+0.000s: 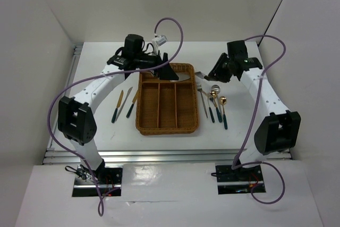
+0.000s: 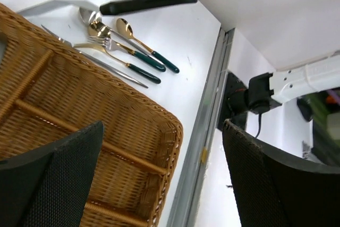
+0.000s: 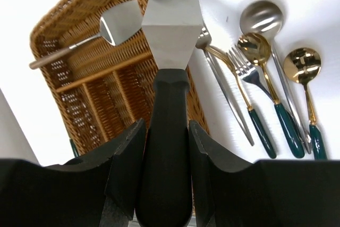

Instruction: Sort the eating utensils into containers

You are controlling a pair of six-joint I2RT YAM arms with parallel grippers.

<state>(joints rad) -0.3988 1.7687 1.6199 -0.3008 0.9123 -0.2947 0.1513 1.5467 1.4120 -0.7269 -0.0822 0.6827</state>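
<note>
The brown wicker tray [image 1: 168,123] lies mid-table, and also shows in the left wrist view [image 2: 64,104] and the right wrist view [image 3: 90,86]. My right gripper [image 3: 166,126] is shut on the black handle of a wide silver server [image 3: 171,30], held above the tray's right far corner [image 1: 212,75]. A second silver server with a tan handle [image 3: 114,27] lies in the crosswise slot. My left gripper [image 1: 168,72] hovers over that slot, open and empty [image 2: 164,184]. A fork and spoons with gold or silver heads and green handles [image 1: 215,102] lie right of the tray [image 3: 265,78].
Three knives [image 1: 123,104] lie on the table left of the tray. White walls enclose the table on the left, back and right. A metal rail [image 2: 204,131] runs along the table's edge. The three long slots look empty.
</note>
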